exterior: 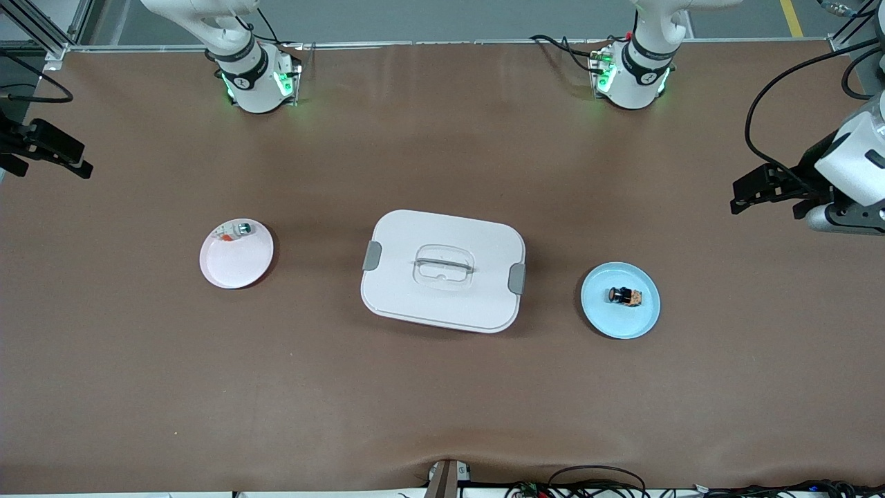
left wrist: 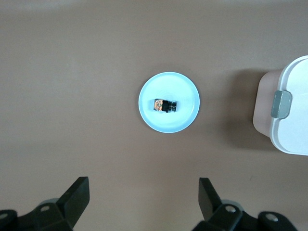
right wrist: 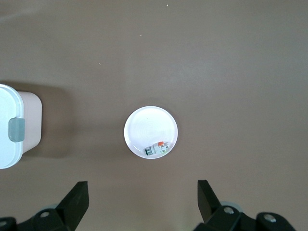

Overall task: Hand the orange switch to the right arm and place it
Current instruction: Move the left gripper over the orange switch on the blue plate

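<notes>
The orange switch (exterior: 625,296), small, light, rigid and probably slippery, lies on the blue plate (exterior: 639,322) toward the left arm's end, best pinched across its black body; both grippers' fingers stand apart

The lidded box (exterior: 442,270) sits mid-table between 2 plates: the orange switch (exterior: 626,296) lies on the plate (exterior: 639,321) toward the left arm's end, a small part (exterior: 235,231) on the plate (exterior: 235,273) toward the right arm's end
</notes>
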Motion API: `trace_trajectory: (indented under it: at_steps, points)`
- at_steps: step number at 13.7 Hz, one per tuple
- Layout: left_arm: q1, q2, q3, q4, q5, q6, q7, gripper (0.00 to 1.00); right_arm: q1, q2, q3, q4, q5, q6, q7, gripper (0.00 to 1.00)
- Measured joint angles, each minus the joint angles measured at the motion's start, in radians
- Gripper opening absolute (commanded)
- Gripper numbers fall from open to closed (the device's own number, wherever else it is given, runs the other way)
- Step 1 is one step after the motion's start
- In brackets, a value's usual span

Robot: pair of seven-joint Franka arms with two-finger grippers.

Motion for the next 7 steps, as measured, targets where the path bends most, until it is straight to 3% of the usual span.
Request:
trace_trajectory:
  at_steps: [7]
  points:
    - [-0.003, 0.002, -0.001, 0.000, 0.035, 0.000, 0.002, 1.00, 0.000, 0.000, 0.000, 0.000, 0.000, 0.000, 0.000, 1.00]
